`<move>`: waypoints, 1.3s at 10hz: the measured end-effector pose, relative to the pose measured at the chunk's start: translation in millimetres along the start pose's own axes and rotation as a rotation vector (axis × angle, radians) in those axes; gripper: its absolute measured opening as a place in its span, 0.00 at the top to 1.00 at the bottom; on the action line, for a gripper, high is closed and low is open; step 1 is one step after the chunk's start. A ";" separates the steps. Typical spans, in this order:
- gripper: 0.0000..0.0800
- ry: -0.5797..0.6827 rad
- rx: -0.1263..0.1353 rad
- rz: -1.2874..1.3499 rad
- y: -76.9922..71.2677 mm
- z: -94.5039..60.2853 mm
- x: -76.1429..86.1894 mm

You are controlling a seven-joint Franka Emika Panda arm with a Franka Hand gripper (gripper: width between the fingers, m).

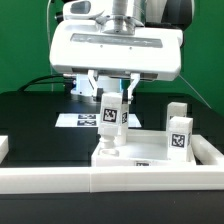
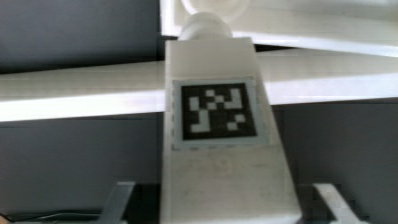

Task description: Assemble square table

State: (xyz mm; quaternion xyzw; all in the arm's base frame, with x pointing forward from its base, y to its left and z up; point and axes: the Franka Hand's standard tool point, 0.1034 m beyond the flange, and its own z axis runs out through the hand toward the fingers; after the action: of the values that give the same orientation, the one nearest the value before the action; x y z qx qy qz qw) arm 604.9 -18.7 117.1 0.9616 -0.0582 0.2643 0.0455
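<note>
A: Step?
B: Leg mounting. Gripper (image 1: 113, 92) fingers clenched on a tagged white leg (image 1: 109, 118), upright, its foot at the square tabletop's (image 1: 150, 152) corner.
A: Seated?
B: Can't tell. Wrist view just shows leg (image 2: 219, 120) between the fingers (image 2: 322, 205).
A: Others?
B: Two legs (image 1: 178, 130) at 3 o'clock, the marker board (image 1: 82, 119) behind.
A: Next?
B: Probably twist it in, keep it vertical.

A robotics lab: black table (image 1: 30, 120), green backdrop (image 1: 25, 40), marker board (image 1: 80, 120).
</note>
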 end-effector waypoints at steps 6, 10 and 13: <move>0.64 -0.020 0.000 -0.007 -2.2 2.7 -13.9; 0.64 -0.028 0.001 -0.015 -6.1 6.8 -19.1; 0.64 -0.036 -0.001 -0.019 -6.2 10.6 -23.1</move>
State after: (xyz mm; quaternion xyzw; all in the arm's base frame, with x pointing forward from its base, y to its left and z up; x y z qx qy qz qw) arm 591.3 -11.8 95.8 0.9667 -0.0502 0.2463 0.0475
